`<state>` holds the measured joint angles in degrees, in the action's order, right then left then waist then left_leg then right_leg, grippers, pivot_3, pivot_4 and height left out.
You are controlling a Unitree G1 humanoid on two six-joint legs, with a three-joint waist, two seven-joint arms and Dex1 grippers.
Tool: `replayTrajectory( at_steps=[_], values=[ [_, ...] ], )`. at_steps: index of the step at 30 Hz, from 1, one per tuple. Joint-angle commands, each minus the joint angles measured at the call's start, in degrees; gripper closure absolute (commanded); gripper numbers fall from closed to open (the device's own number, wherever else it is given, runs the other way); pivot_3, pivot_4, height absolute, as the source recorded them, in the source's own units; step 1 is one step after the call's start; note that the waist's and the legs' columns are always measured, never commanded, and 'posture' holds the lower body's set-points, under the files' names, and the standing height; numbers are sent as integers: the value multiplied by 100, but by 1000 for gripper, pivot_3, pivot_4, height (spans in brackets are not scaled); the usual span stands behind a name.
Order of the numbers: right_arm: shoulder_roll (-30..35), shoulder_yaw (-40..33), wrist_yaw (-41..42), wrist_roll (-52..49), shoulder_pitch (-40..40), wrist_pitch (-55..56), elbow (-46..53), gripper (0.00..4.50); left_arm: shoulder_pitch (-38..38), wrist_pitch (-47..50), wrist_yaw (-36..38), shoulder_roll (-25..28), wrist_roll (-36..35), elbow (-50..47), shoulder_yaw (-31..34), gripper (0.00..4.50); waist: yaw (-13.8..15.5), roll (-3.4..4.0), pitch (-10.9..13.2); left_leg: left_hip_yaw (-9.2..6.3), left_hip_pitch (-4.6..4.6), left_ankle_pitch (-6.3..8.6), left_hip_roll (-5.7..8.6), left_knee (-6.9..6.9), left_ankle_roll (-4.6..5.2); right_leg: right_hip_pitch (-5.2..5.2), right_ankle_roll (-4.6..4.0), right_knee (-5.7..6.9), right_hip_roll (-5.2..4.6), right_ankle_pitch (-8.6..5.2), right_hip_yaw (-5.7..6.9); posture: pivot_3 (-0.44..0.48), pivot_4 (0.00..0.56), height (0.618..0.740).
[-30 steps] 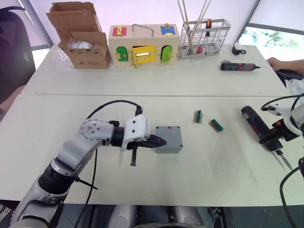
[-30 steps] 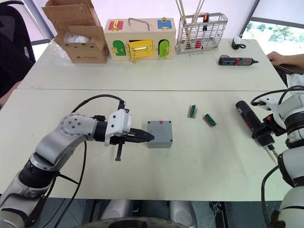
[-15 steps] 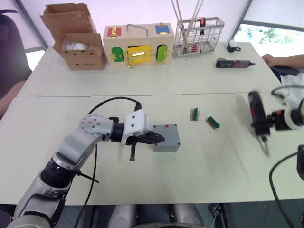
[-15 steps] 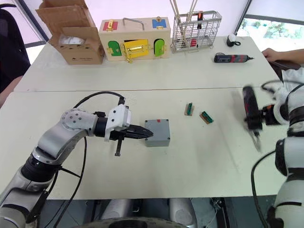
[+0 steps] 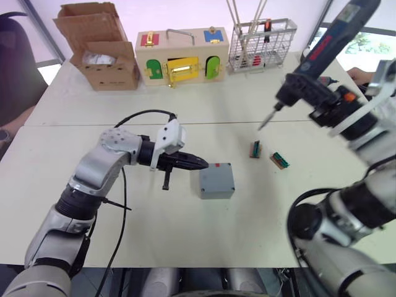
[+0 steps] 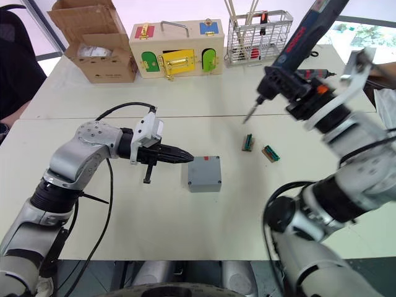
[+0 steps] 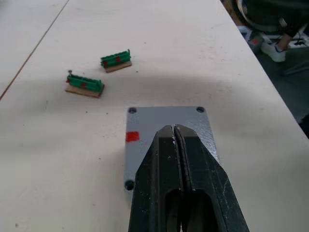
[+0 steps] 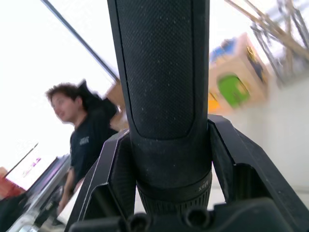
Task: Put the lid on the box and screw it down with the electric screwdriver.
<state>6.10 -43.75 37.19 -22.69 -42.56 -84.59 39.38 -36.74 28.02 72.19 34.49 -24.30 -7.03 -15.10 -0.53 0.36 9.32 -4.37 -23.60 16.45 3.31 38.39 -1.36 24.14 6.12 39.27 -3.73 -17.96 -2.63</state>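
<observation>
The grey box (image 5: 216,184) sits mid-table with the lid (image 7: 166,121) lying flat on top, its corner screw holes showing and a red mark near one edge. My left gripper (image 5: 203,164) is shut with nothing in it, its tips (image 7: 174,129) just over the lid's left edge. My right gripper (image 5: 314,99) is raised high above the table's right half, shut on the electric screwdriver (image 5: 328,43). The screwdriver is tilted, and its bit (image 5: 266,120) points down and left, well above and to the right of the box.
Two green terminal blocks (image 5: 256,149) (image 5: 279,161) lie right of the box. Along the back stand a cardboard box (image 5: 99,55), a wooden box with coloured doors (image 5: 182,59) and a wire basket (image 5: 263,43). A person (image 8: 79,130) appears in the right wrist view.
My right arm has lifted the electric screwdriver off the table at the right and swung it up high towards the middle. The left gripper stays shut at the box. The camera has shifted.
</observation>
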Motion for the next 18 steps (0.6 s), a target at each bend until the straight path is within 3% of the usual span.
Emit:
replayTrajectory(
  at_steps=[1, 5, 9, 18],
  values=[
    [-227, 560, -182, -379, 548, 852, 849, 2702, -32, -72, 121, 57, 116, -191, -142, 4500, -7, 0, 0, 1, 0, 0, 3, 0, 0, 0, 0, 0, -2, 0, -1, 0, 150, 740],
    [-490, 1345, -517, -482, 1427, 1463, 1166, 2702, 55, -245, -36, -51, 430, -114, -346, 4500, -84, -1, -1, 4, 1, 0, 3, -9, -1, 5, 0, 1, -1, 0, -1, 0, 150, 740],
    [-154, 2216, -674, -306, 2127, 2245, 1195, 2702, 101, -478, -184, -166, 786, 67, -555, 4500, -166, -1, -1, 3, 2, -4, -1, -10, -6, 11, 0, -2, 3, 0, -1, 0, 150, 740],
    [246, 2996, -1072, -302, 2675, 3358, 867, 2702, 230, -978, -117, -173, 1292, 432, -838, 4500, -194, -7, -5, 3, 7, -6, -5, -10, -10, 7, 0, -5, 7, 0, -2, 0, 150, 740]
  ],
)
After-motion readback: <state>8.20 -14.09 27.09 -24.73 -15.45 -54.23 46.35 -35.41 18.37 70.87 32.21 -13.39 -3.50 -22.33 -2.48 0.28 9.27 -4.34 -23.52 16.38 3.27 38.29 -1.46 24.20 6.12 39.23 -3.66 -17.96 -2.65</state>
